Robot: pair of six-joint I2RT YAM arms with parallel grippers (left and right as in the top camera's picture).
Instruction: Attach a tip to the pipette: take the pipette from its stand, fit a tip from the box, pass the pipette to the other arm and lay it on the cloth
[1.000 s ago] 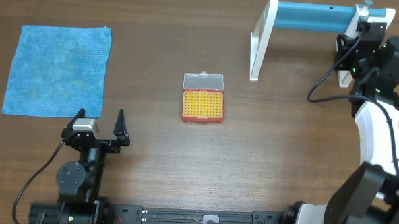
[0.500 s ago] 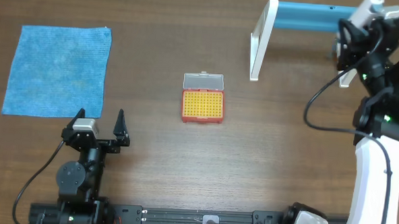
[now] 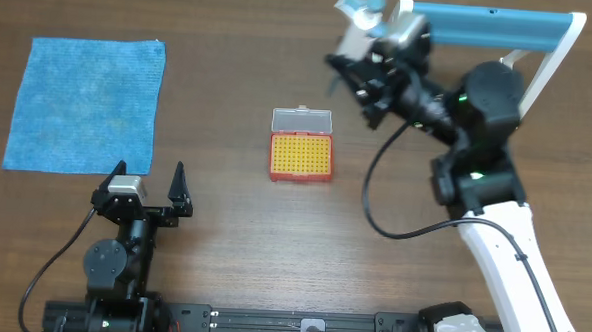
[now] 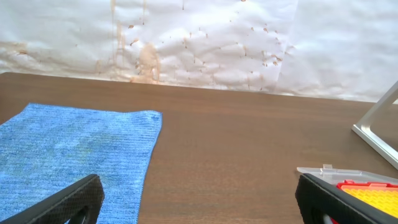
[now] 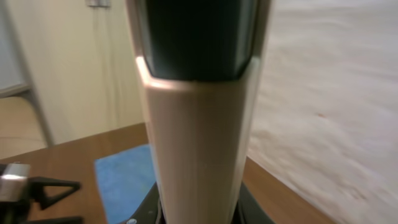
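One arm [image 3: 478, 124] aloft, pipette [image 5: 199, 155] in jaws

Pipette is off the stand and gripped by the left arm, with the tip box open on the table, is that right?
Not quite: the right gripper holds the pipette, as the right wrist view shows; the left gripper is open and empty. The tip box is open.

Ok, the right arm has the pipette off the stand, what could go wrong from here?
The pipette stands close in front of the right wrist camera, so lining up on the tip box may rest on the top view; a miss could bend a tip.
The tip box looks light and loose on the table; an off-centre press might tilt or slide it.
The right arm hangs close to the stand and could knock it.
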